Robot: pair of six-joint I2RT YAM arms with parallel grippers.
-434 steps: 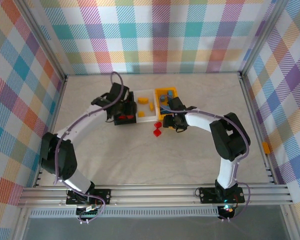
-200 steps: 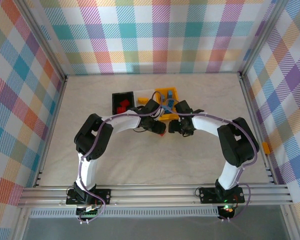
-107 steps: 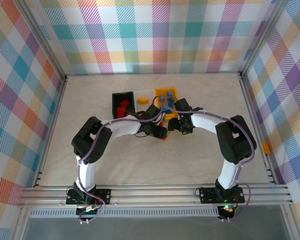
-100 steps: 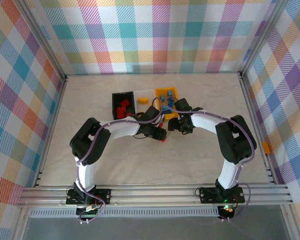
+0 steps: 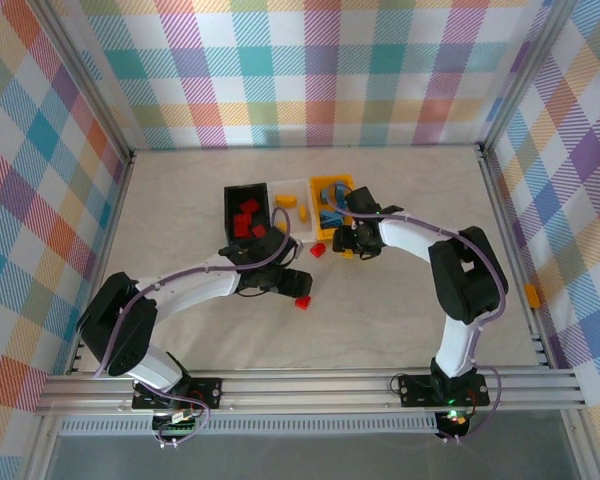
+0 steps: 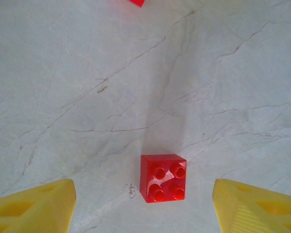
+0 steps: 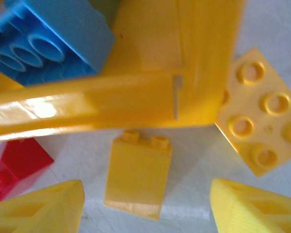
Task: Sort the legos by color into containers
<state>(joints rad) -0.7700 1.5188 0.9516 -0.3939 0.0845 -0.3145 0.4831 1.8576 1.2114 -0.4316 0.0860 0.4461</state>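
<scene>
Left wrist view, nearest first. Left gripper (image 6: 143,206) hangs low over the marbled table (image 6: 87,73), its 2 yellow fingertips (image 6: 34,206) spread wide at 7 and 5 o'clock of the frame. Nothing is held. 1 red brick (image 6: 163,178) lies between them, a little toward the 5 o'clock finger and apart from both. It is a 2x2, 4 studs up, glossy, set slightly askew. Bare table lies all round it.

Top view: a second red brick (image 5: 318,250) sits on the table at 1 o'clock of the first, well apart from it and near the bins.

Right wrist view. Right gripper (image 7: 146,204) is also spread, holding nothing. A yellow brick (image 7: 138,174) lies on its side between the fingers, smooth face up, 2 studs pointing to 12 o'clock.
- At 9 o'clock of it, the corner of a red brick.
- At 2 o'clock, a flat yellow piece bigger than a 2x2, studs up, its near corner hidden by the bin wall.
- At 12 o'clock, just beyond the studs, the wall of the orange-yellow bin (image 7: 136,92) blocks the way ahead.
- Inside that bin, a blue brick (image 7: 48,39) shows round sockets to the camera.

Farthest, top view: 3 bins in a row.
- Black bin (image 5: 229,210) at 9 o'clock of the row, holding red bricks.
- White bin (image 5: 292,222) in the middle, holding yellow ones.
- The orange-yellow bin at 3 o'clock, holding blue.
</scene>
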